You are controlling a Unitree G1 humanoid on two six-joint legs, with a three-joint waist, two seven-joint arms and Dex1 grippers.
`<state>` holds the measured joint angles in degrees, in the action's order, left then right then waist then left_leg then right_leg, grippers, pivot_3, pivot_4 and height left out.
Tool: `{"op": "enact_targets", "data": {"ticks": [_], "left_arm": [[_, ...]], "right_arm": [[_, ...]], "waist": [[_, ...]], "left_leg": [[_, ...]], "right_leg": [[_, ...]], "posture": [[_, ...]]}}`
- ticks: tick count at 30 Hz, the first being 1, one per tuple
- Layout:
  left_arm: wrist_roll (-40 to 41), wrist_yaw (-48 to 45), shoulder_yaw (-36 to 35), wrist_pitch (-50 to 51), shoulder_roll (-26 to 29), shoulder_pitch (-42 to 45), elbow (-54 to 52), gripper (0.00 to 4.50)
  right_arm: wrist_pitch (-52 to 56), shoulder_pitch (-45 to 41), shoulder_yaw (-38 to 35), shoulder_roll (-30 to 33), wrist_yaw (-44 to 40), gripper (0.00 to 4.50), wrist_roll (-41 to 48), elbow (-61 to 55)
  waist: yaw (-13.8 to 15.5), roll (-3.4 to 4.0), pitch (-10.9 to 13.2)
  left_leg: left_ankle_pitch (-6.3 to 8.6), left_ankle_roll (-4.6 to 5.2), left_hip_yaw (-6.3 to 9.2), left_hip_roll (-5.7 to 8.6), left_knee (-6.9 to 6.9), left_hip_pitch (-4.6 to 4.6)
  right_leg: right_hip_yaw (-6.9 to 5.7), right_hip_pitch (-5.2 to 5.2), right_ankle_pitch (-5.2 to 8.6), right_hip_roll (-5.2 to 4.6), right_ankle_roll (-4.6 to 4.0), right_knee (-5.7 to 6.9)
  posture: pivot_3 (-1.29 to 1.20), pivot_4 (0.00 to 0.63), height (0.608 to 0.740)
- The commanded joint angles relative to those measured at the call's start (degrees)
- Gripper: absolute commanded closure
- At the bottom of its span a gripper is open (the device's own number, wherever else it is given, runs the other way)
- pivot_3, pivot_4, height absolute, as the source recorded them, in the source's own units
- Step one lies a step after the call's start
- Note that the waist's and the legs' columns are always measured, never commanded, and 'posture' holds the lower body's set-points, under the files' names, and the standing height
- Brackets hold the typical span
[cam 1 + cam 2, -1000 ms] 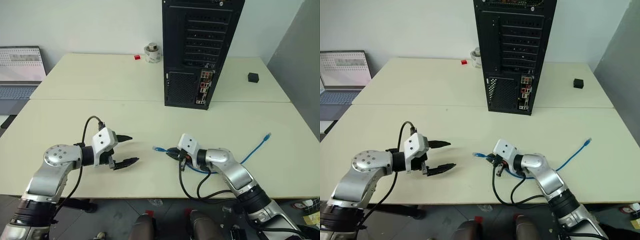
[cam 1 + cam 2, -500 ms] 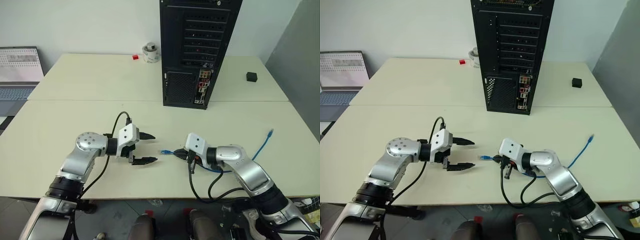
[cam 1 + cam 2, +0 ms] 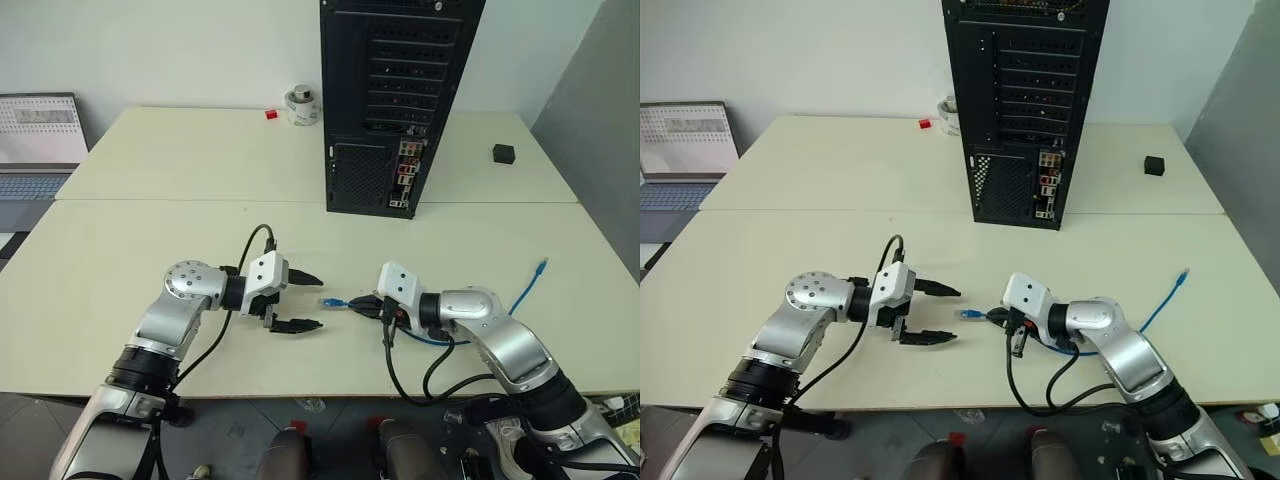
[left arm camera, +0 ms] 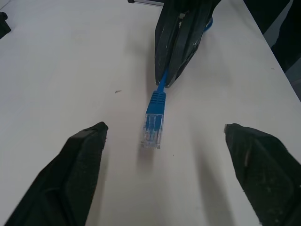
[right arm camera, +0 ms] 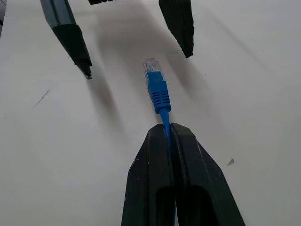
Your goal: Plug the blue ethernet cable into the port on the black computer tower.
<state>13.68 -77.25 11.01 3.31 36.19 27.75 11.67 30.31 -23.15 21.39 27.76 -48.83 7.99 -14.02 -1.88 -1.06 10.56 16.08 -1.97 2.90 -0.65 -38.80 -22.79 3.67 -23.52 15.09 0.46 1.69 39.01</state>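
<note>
The blue ethernet cable lies on the cream table, and its far plug rests near the right edge. My right gripper is shut on the cord just behind the near plug, which sticks out toward my left gripper. My left gripper is open and faces the right one. Its two fingers flank the plug without touching it. The black computer tower stands upright at the back, its rear panel of ports facing me.
A laptop sits at the far left. A small black cube lies right of the tower. A roll of tape and a small red piece lie behind, left of the tower. A grey wall closes the right side.
My left gripper has swung right across the table until its open fingers bracket the plug. The right gripper still holds the cord and has shifted only slightly.
</note>
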Motion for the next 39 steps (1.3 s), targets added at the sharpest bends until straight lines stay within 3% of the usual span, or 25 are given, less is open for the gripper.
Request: {"op": "enact_targets", "data": {"ticks": [1, 13, 21, 30, 31, 35, 39], "left_arm": [[0.69, -0.85, -0.66, -0.52, -0.13, 0.86, 0.11, 1.38], [-0.19, -0.73, -0.32, -1.79, -2.85, 2.45, 2.33, 4.18], [-0.8, -0.6, -0.75, -3.93, -3.09, 2.47, 3.22, 4.22], [-2.71, 4.7, -2.41, -14.12, -3.88, 0.17, 0.72, 4.22], [-4.03, 6.02, -2.52, -18.84, -4.05, -0.3, 1.07, 4.22], [-7.73, 9.63, -2.62, -34.28, -4.3, -1.61, 4.35, 4.22], [-18.41, 20.89, -4.17, -59.64, -5.18, 0.28, 13.02, 4.22]], "right_arm": [[0.33, -0.65, -1.38, 0.47, -1.01, 4.5, 1.55, -3.71], [1.55, -0.73, -1.14, 0.84, -1.56, 4.5, 2.34, -5.66], [1.92, -0.69, -0.73, 1.36, -2.32, 4.5, 2.57, -5.92], [0.35, -1.11, -4.73, 4.15, -6.36, 2.29, 5.47, -4.86], [1.88, -1.06, -6.68, 4.89, -7.11, 2.03, 7.64, -5.39], [6.01, -0.09, -12.42, 6.08, -7.49, 2.03, 14.2, -7.45], [9.11, 0.78, -15.83, 5.92, -6.03, 2.03, 17.93, -8.73]], "waist": [[0.01, 0.0, 0.0], [0.02, 0.0, 0.0], [0.02, 0.0, 0.0], [0.05, 0.0, 0.0], [0.07, 0.0, 0.0], [0.2, 0.0, 0.0], [0.22, 0.0, 0.0]], "left_leg": [[0.0, 0.0, 0.01, 0.0, 0.0, 0.0], [0.0, 0.0, 0.02, 0.01, -0.01, 0.0], [0.0, 0.0, 0.02, 0.01, -0.01, -0.01], [0.0, 0.0, 0.06, 0.0, -0.01, 0.0], [0.0, 0.0, 0.1, 0.01, -0.01, -0.01], [0.0, 0.0, 0.13, 0.01, -0.01, 0.01], [0.0, 0.0, 0.13, 0.0, 0.0, 0.01]], "right_leg": [[0.0, 0.0, 0.0, 0.0, 0.0, 0.0], [0.0, 0.0, 0.0, 0.0, 0.0, 0.0], [0.0, 0.0, 0.0, 0.0, 0.0, 0.0], [0.01, 0.0, 0.0, -0.01, 0.0, -0.01], [0.01, 0.0, 0.0, -0.03, 0.0, -0.01], [0.02, 0.01, -0.01, -0.09, -0.01, -0.01], [0.02, 0.02, -0.01, -0.14, -0.01, -0.02]], "posture": [[0.0, 0.15, 0.74], [0.0, 0.15, 0.74], [0.0, 0.15, 0.74], [0.0, 0.15, 0.74], [0.0, 0.15, 0.74], [0.0, 0.15, 0.74], [0.0, 0.15, 0.74]]}}
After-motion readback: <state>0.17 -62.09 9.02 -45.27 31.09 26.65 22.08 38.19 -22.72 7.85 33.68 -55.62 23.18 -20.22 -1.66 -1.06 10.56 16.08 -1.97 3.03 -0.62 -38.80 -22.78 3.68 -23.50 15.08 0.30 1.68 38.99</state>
